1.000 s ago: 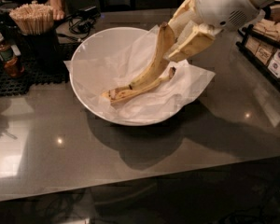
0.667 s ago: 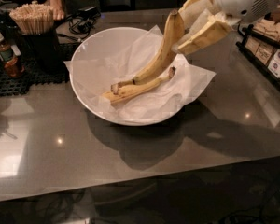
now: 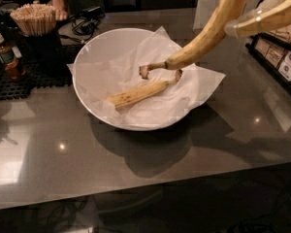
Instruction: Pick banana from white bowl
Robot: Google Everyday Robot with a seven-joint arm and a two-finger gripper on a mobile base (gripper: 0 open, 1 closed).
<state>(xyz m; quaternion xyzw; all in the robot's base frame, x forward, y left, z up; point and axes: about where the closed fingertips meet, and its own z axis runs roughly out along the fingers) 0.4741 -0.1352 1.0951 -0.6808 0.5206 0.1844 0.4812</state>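
The white bowl (image 3: 87,57) stands on the counter, lined with a crinkled white paper sheet (image 3: 199,84). The banana (image 3: 138,93), straight and yellow with faint brown streaks and a short thin stem, lies in the bowl on the paper. My gripper (image 3: 238,14) is at the top right, above and to the right of the bowl. It is shut on the upper end of a second, brown-speckled banana (image 3: 203,40). That banana hangs slanted over the bowl's right side, clear of the paper, and its long curled brown stem (image 3: 148,70) points left just above the lying banana.
A dark holder of wooden stir sticks (image 3: 35,21) and a small brown sauce bottle (image 3: 6,57) stand on a black mat at the back left. A person's hand (image 3: 58,8) rests behind them. Shelves with boxed items (image 3: 281,57) are at the right edge.
My gripper has risen and moved right with the speckled banana, lifting its lower end off the paper. The straight banana stays lying in the bowl.
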